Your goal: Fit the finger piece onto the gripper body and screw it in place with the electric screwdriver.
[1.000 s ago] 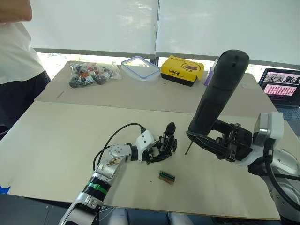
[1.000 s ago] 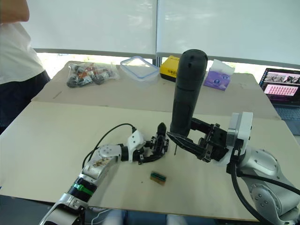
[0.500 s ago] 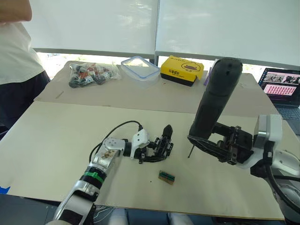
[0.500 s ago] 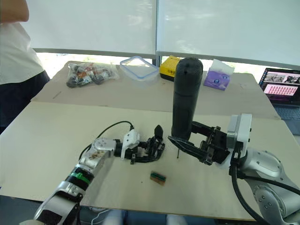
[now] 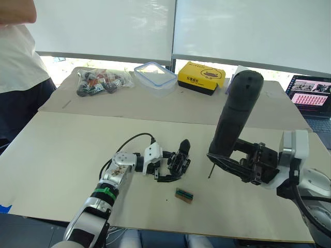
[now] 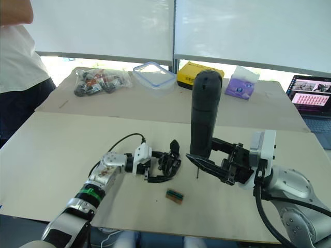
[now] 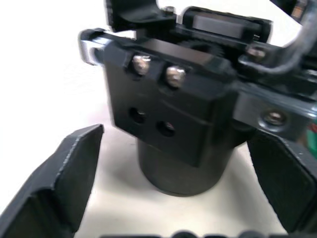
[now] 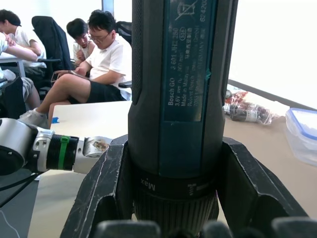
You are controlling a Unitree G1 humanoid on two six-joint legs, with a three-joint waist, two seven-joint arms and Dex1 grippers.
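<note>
The gripper body [image 5: 180, 159], a chunky black block on a round base [image 7: 183, 168], stands on the table with one pointed black finger sticking up. My left gripper [image 5: 174, 167] is open around it, its fingers [image 7: 64, 178] standing a little off either side of the base. A loose finger piece is out of view. My right gripper [image 5: 227, 159] is shut on the electric screwdriver [image 5: 235, 111], which it holds nearly upright. The thin bit [image 5: 209, 170] points down at the table just right of the gripper body. Both right fingers [image 8: 101, 191] press the tool's barrel [image 8: 173, 74].
A small green-and-brown block [image 5: 184, 195] lies in front of the gripper body. At the back are a bag of parts [image 5: 101, 81], a clear container [image 5: 155, 74], a yellow box [image 5: 201, 76] and a purple pack [image 6: 240, 85]. A laptop [image 5: 309, 95] sits far right; a person [image 5: 15, 62] stands at left.
My left wrist has drawn back slightly to the left, and the forearm has swung. The screwdriver has come down a little with its top leaning left. The block has not moved.
</note>
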